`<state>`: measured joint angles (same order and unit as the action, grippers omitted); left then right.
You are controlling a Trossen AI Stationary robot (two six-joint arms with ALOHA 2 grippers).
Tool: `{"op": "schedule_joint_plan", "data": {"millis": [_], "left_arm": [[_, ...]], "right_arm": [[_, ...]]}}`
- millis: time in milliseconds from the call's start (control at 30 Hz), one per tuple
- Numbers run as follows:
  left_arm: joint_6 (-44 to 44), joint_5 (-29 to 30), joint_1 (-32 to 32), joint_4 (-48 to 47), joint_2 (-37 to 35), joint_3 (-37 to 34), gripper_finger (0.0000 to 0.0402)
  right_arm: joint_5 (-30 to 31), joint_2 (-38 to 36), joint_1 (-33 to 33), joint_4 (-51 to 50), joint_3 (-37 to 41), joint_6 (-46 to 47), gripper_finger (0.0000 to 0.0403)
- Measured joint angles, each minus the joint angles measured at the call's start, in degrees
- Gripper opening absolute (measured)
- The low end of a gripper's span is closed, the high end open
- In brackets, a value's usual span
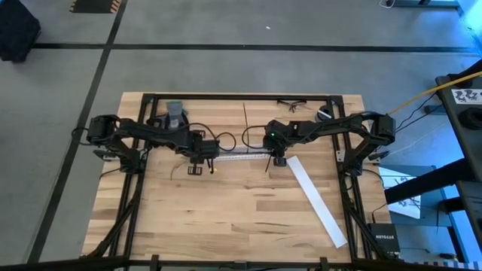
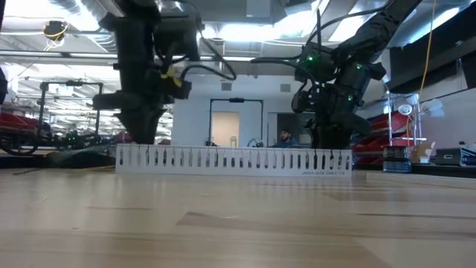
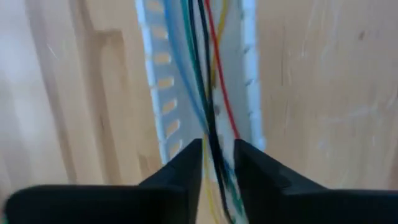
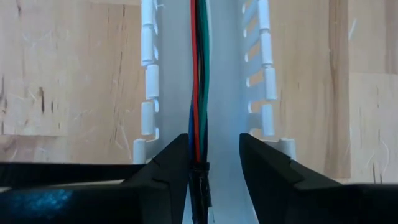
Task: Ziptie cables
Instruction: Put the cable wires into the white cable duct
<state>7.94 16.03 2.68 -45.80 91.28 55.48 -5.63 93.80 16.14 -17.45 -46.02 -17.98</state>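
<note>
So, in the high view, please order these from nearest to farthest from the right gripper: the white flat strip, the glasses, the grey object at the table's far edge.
From the right gripper:
1. White flat strip, lying diagonally beside it, toward the right front.
2. Glasses, at the far edge.
3. Grey object, far edge, on the left arm's side.

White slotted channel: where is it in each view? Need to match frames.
High: white slotted channel at table centre, between the two grippers.
Low: long slotted strip across mid-frame, an arm at each end.
Left wrist: runs away from the left gripper, cables inside.
Right wrist: same, ahead of the right gripper.
Shared landmark: the cables in the channel.
</note>
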Motion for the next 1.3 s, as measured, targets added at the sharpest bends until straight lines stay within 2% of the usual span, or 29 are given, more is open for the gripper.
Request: {"op": "schedule_joint_plan", "data": {"millis": [100,233,333,433,500,733,900,1000,1100,1300], "left_arm": [[-0.44,-0.15,-0.02,-1.34,0.02,-0.55,0.0123],[-1.5,-0.46,-0.07,-8.03,-0.07,1.87,0.0158],[-2.86,-0.5,-0.07,-10.87,-0.15,4.2,0.0173],[-2.63,-1.02,-0.07,-9.43,-0.87,5.01,0.0179],[-2.3,-1.38,-0.07,-5.27,-2.12,4.74,0.0179],[1.65,-2.78,1.12,18.03,-7.78,-0.05,0.0161],[1.74,-6.26,2.94,40.3,-7.84,-4.95,0.0161],[1.59,-6.67,3.59,50.16,-6.99,-7.83,0.0163],[1.69,-6.6,3.8,55.36,-6.38,-10.03,0.0161],[1.74,-6.54,3.71,56.26,-6.38,-13.07,0.0153]], "right_arm": [[-0.07,0.0,0.0,0.0,0.0,-0.02,0.0137],[-0.07,0.0,0.0,-0.05,-0.02,0.0,0.0137],[-0.02,0.0,0.0,-0.28,-0.02,0.05,0.0137],[0.02,0.0,0.0,-0.26,-0.02,0.2,0.0137],[0.02,0.0,0.0,-0.28,-0.02,0.2,0.0137],[0.02,0.0,0.0,-0.08,0.02,-0.28,0.0137],[0.02,0.07,0.0,1.11,0.07,-0.31,0.0137],[0.03,0.07,0.0,1.15,0.07,0.02,0.0137],[0.04,0.07,0.0,1.34,0.07,1.86,0.0137],[0.04,0.07,0.0,1.34,0.07,3.03,0.0149]]}}
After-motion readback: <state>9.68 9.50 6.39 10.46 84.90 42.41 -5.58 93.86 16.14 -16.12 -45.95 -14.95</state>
